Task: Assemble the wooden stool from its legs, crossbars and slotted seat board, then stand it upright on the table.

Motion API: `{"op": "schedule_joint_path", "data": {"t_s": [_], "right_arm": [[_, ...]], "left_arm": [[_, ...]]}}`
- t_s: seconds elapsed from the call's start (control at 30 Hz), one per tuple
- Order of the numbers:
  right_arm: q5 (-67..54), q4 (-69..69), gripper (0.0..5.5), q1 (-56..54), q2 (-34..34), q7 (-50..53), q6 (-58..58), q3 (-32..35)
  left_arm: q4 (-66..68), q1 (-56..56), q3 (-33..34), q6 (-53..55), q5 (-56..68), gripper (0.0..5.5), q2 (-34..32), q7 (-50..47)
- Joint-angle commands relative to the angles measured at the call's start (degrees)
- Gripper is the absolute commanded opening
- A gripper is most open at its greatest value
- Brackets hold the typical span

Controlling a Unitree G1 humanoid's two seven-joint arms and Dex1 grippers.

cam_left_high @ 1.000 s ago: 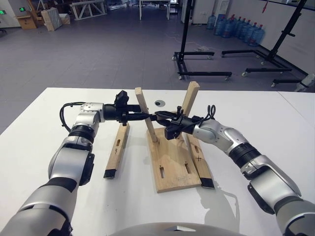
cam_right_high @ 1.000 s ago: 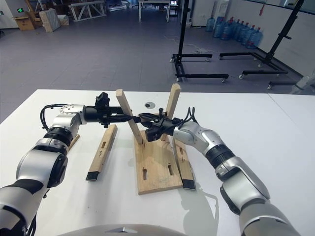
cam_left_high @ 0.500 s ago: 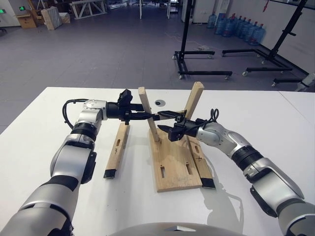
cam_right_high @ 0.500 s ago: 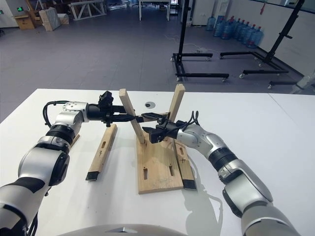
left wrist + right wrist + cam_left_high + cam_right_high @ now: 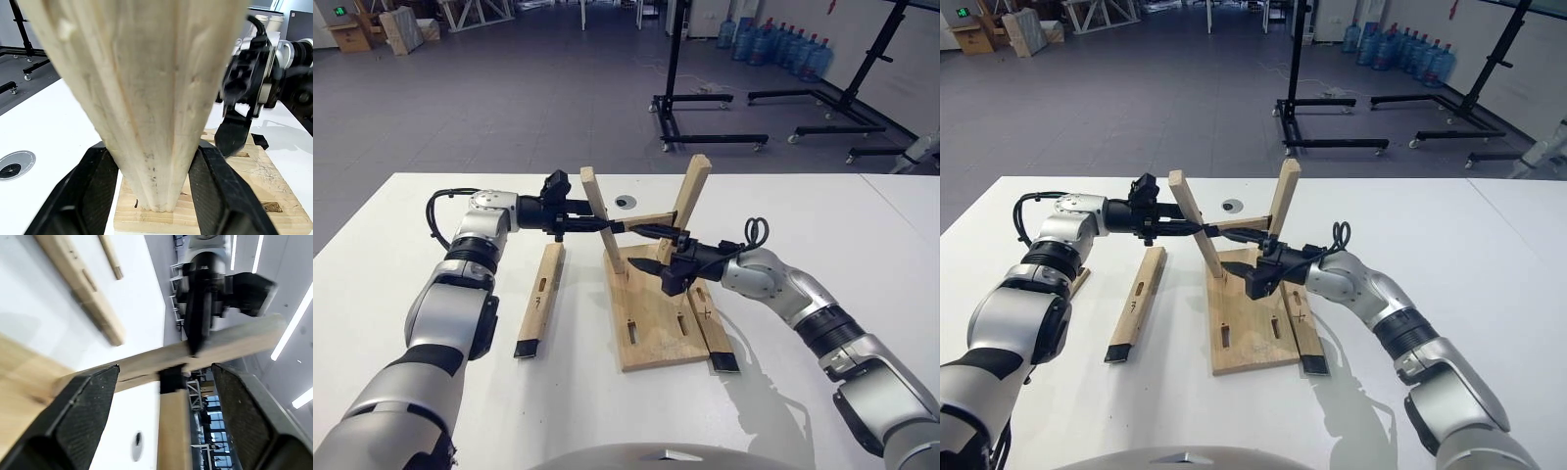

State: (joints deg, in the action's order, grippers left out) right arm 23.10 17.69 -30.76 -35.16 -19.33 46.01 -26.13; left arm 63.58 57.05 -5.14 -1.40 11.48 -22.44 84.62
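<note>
The seat board (image 5: 656,338) lies flat mid-tabletop on the white table (image 5: 822,215), slots up. Two legs stand in it, both tilted: the L leg (image 5: 591,194) leans twd the far-left corner, the R leg (image 5: 694,188) twd the far-right corner. The crossbar (image 5: 644,219) runs btwn them, roughly level, abt halfway up. Your L gripper (image 5: 598,225) is pinching the L leg from the left-edge side, w/ a finger (image 5: 98,191) pressed on each side of the wood. Your R gripper (image 5: 642,248) is part open, one finger above the crossbar and one below, close to the R leg; can't tell if either touches the bar. A spare leg (image 5: 538,304) lies flat near the board's left side, dark tip twd the near edge. A fourth leg (image 5: 713,328) lies just beside the board's right side, dark tip also twd the near edge. A small round grommet (image 5: 625,202) sits in the tabletop by the far edge, behind the L leg
</note>
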Motion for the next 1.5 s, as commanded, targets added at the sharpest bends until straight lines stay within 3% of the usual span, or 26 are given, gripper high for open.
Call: {"op": "schedule_joint_path", "data": {"t_s": [0.03,0.23,0.4,0.57,0.77,0.97,1.17,1.43,1.5], "right_arm": [[-15.25,-4.24,3.47,1.15,1.97,-3.33,-5.44,6.36],[-51.97,-10.31,3.47,-4.21,6.95,0.41,-29.58,28.20],[-62.29,-3.58,3.47,-7.76,7.72,-0.52,-47.86,35.68],[-68.72,-9.49,3.47,-4.73,14.98,-3.18,-61.70,32.83],[-63.34,-13.06,3.47,-0.08,19.41,-2.56,-66.40,28.58],[-58.00,-12.47,3.47,0.40,21.30,-2.48,-64.63,28.46],[-56.69,-12.56,3.47,0.69,23.53,-1.54,-60.45,32.33],[-51.59,-14.47,3.47,2.35,25.29,-3.06,-57.83,30.00],[-46.58,-15.53,3.47,2.85,24.31,-2.95,-57.05,26.57]], "left_arm": [[0.72,0.17,-1.06,0.12,-3.65,2.03,-1.94,-0.19],[0.74,0.00,-0.81,0.34,-4.00,2.03,-2.53,0.51],[0.80,-0.57,-0.83,0.45,-4.21,2.03,-2.33,0.39],[0.86,-0.97,-1.29,0.19,-4.66,2.03,-2.04,0.42],[1.04,-1.00,-1.73,0.23,-4.88,2.03,-1.42,0.36],[1.13,-0.86,-2.24,0.10,-5.23,2.03,-1.07,0.59],[1.19,-0.92,-2.41,0.02,-5.27,2.03,-0.97,0.62],[1.26,-0.84,-2.78,-0.10,-5.34,2.03,-1.09,0.79],[1.19,-0.57,-2.84,-0.09,-5.26,2.03,-0.95,0.83]]}}
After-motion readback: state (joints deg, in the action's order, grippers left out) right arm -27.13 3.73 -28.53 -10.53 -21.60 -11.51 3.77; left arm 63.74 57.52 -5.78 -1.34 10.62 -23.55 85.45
